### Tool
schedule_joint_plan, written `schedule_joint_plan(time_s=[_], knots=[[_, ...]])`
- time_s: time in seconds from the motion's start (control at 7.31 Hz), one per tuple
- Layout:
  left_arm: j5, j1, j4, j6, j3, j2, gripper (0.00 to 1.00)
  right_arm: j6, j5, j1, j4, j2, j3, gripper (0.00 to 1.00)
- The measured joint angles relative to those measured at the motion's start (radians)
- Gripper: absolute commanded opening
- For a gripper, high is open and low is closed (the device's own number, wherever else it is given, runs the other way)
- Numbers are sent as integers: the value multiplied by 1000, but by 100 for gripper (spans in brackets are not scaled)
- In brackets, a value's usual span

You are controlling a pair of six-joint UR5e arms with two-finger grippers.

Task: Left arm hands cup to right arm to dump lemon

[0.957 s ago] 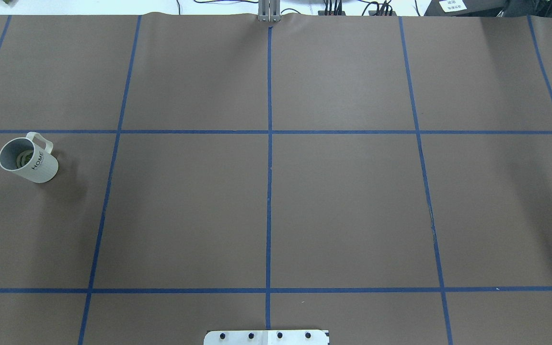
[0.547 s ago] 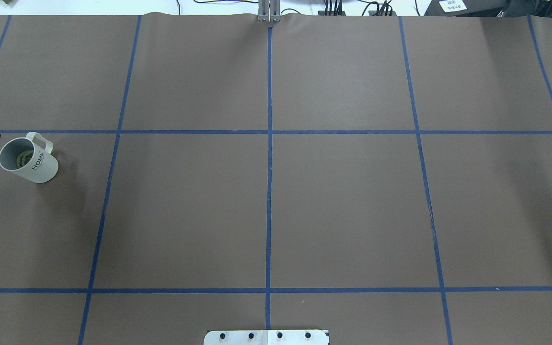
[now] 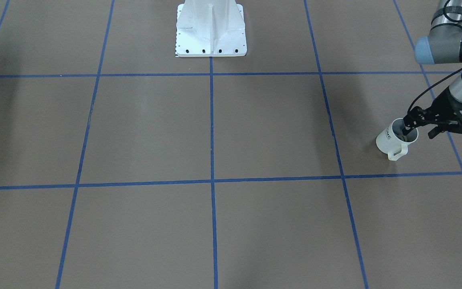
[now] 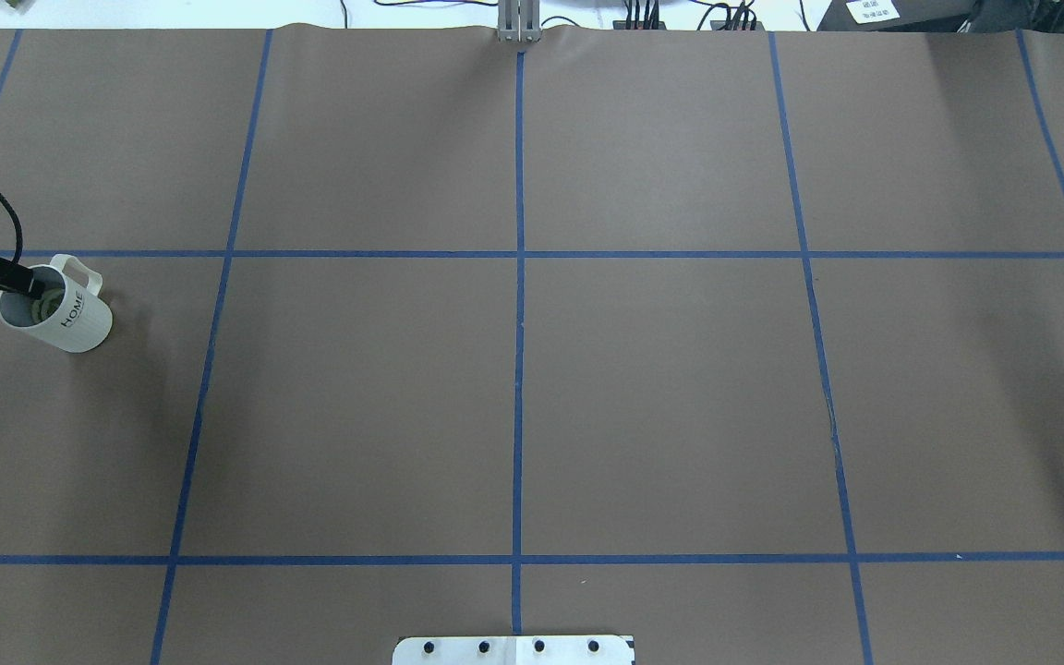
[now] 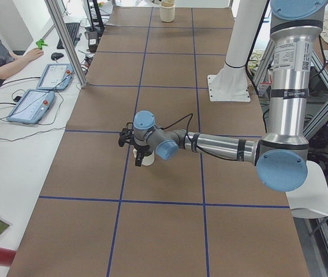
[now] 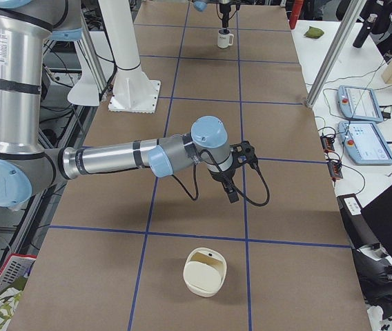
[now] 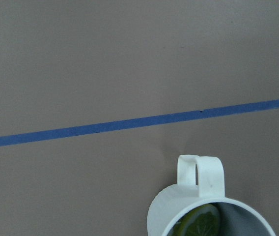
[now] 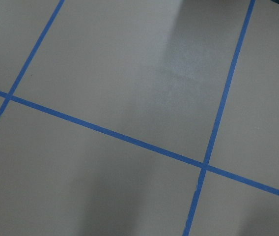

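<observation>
On my overhead feed the cup [image 4: 68,321] stands upright on the brown table [image 4: 513,388] at its far left end, handle turned away from the robot's base. The lemon [image 7: 202,224] lies inside it. The left gripper [image 3: 418,133] hangs at the rim with its jaws apart: one finger [image 3: 408,124] dips into the mouth, the other sits outside the wall (no squeeze that I can see). The right gripper [image 6: 230,187] hovers over bare table, well apart from the cup; it is open.
</observation>
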Motion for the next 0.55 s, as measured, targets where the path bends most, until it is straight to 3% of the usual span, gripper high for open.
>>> schedule_joint_plan(time_s=[0.14,0.27,0.55], knots=[[0,7,-8,3,0,0,13,-1,0,0,0,0,-2,100],[1,10,-12,5,1,1,0,-1,0,0,0,0,-3,100],[1,11,-15,8,0,7,0,-2,0,0,0,0,-3,100]])
